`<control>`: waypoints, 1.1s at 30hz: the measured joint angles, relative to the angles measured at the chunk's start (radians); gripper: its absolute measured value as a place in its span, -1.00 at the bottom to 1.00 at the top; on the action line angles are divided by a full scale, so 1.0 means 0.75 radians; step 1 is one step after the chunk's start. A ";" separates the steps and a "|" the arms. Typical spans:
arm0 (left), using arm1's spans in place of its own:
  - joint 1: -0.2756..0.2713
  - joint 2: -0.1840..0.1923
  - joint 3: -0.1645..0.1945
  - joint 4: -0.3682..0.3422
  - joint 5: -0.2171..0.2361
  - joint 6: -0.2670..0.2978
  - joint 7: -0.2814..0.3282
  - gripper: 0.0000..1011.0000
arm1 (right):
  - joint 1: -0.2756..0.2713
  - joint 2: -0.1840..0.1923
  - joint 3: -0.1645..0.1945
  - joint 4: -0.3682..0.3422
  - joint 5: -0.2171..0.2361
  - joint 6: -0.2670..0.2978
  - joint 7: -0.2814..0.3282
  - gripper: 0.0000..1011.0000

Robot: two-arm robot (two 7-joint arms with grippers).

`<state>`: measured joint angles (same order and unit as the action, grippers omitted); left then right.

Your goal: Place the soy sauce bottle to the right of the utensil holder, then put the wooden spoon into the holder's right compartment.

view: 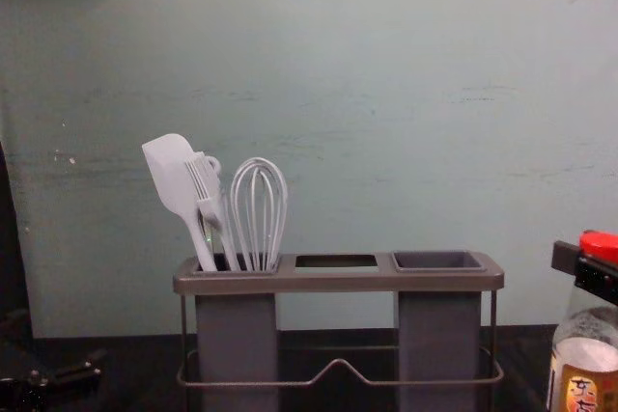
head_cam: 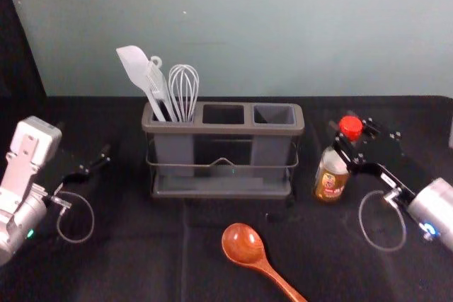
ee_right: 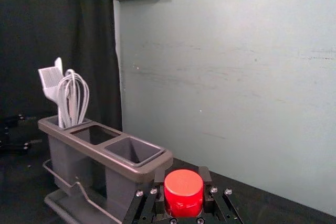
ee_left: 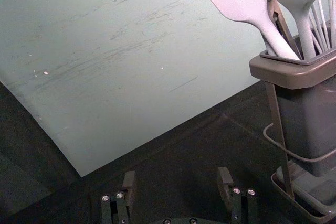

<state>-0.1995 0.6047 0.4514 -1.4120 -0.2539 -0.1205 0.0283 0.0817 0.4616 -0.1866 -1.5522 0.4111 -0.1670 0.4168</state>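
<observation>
Wooden spoon is the closest thing here, lying on the dark tabletop in front of the holder, bowl toward the far left and handle running toward the near right. Behind it sits the utensil holder, three compartments across, with a white spatula, a brush and a whisk all standing in the left one. Soy sauce bottle is just to the right of the holder, pretty much upright, red cap on top. Right gripper has it gripped up near the cap, one finger on each side. Can't tell if the base is touching the table, tbh. Left gripper is over on the left, well apart from the holder, fingers spread wide with a gap between them.
</observation>
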 joint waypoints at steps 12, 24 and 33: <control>0.000 0.000 0.000 0.000 0.000 0.000 0.000 1.00 | 0.116 -0.057 -0.033 0.127 -0.057 -0.016 0.018 -0.25; 0.000 0.000 0.000 0.000 0.000 0.000 0.000 1.00 | 0.168 -0.098 -0.048 0.194 -0.068 -0.023 0.025 -0.24; 0.000 0.000 0.000 0.000 0.000 0.000 0.000 1.00 | 0.175 -0.109 -0.048 0.210 -0.076 -0.025 0.024 -0.25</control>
<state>-0.1995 0.6046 0.4514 -1.4120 -0.2539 -0.1206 0.0283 0.2131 0.3796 -0.2226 -1.3949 0.3543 -0.1859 0.4351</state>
